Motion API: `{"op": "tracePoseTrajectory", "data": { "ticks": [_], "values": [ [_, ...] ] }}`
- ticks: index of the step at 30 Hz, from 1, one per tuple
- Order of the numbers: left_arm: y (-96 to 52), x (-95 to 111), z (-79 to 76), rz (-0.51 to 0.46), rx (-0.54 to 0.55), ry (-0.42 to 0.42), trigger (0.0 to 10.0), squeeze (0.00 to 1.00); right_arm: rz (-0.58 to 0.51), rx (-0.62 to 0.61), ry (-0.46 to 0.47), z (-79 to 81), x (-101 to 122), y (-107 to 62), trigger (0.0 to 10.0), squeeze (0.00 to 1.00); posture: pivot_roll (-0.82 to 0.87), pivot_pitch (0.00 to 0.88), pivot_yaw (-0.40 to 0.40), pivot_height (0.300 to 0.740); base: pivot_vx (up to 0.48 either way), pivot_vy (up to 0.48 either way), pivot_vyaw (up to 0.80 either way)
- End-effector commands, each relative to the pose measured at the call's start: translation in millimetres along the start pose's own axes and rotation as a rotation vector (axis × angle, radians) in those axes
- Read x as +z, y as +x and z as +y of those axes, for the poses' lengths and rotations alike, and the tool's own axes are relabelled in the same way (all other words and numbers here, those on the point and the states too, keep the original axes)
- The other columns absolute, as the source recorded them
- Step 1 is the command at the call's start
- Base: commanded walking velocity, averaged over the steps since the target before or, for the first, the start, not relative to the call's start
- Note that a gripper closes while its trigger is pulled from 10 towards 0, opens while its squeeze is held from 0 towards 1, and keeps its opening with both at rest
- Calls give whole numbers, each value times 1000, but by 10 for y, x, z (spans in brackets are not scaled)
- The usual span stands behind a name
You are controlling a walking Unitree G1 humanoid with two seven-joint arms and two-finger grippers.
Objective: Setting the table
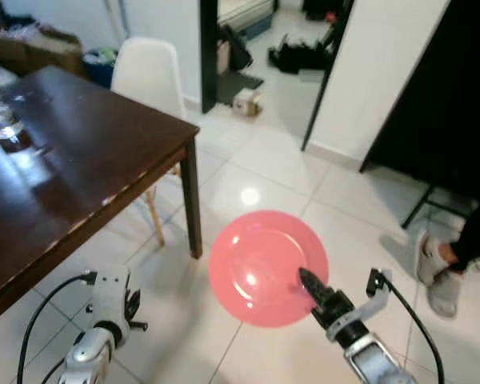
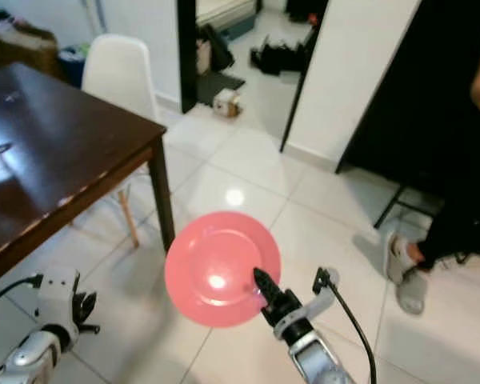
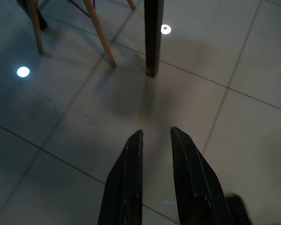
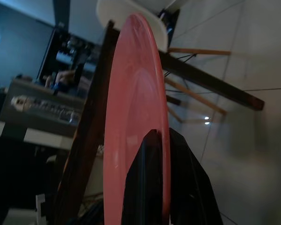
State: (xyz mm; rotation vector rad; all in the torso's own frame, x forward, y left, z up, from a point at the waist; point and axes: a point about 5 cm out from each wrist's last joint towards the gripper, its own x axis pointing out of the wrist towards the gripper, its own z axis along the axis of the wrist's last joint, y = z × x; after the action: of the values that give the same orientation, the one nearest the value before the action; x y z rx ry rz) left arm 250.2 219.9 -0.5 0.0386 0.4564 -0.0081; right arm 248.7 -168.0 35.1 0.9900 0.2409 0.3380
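A round pink plate (image 1: 264, 266) hangs over the tiled floor, held flat by its near rim in my right gripper (image 1: 308, 281), which is shut on it. In the right wrist view the pink plate (image 4: 131, 117) stands edge-on between the black fingers (image 4: 147, 187). The dark wooden table (image 1: 72, 160) stands to the left of the plate, its corner leg (image 1: 192, 200) close by. My left arm (image 1: 104, 320) hangs low at the left; its gripper (image 3: 154, 136) points at the floor with a narrow gap between the fingers and nothing held.
A white chair (image 1: 148, 72) stands at the table's far side. A glass (image 1: 2, 120) sits on the table at the left. A person's foot in a slipper (image 1: 436, 272) stands on the tiles at the right. A doorway (image 1: 264, 48) with clutter lies ahead.
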Motion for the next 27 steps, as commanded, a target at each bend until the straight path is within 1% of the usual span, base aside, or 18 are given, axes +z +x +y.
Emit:
{"op": "tracePoseTrajectory", "data": {
  "ticks": [1,27],
  "values": [
    [-10,-49,-14,15,-5,6,10000,0,2,-7,-3,-30,5,-28,10000,0,-47,15,73,740,0,0,-775],
    [-10,-84,-49,16,-7,2,10000,0,20,-11,-15,-51,5,-30,10000,0,-48,11,63,740,0,0,-775]
  ]
}}
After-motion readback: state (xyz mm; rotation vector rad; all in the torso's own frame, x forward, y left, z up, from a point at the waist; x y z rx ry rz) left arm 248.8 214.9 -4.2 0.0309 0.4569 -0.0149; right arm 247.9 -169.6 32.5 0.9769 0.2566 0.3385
